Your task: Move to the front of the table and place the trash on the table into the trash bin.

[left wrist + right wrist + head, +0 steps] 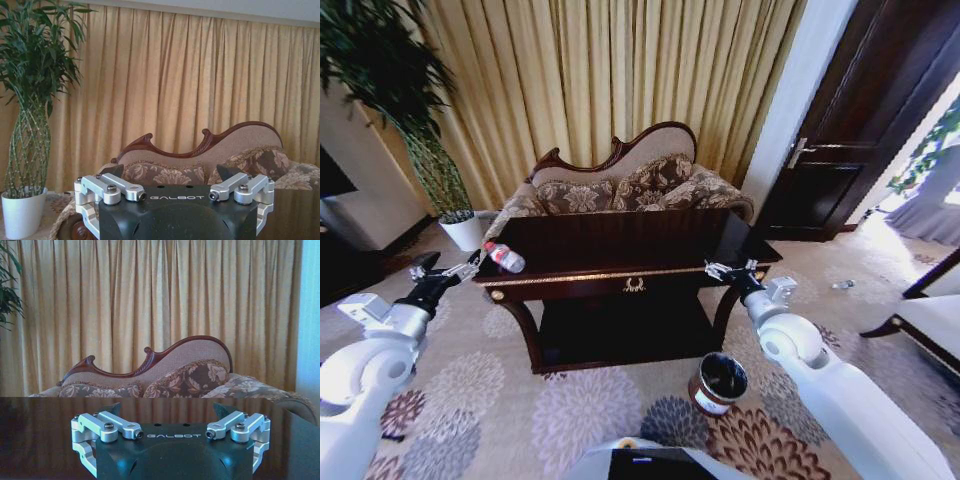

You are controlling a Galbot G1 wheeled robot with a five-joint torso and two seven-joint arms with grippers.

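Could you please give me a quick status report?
Left claw open beside clear red-capped plastic bottle on dark glossy table. Right claw open. Round brown bin unobstructed.

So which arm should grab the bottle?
Probably the left. Its tool hangs open right beside the bottle at the table's left end; the right tool is at the far end.

One table [620, 245] was counted, with one bottle [504, 258] lying on it just beside the left tool [448, 268]. One trash bin [718, 384] was seen on the floor, below the right tool [728, 270]. Two tools were counted, both held with fingers spread apart. One sofa [630, 185] and one potted plant [462, 230] were noted beyond them.
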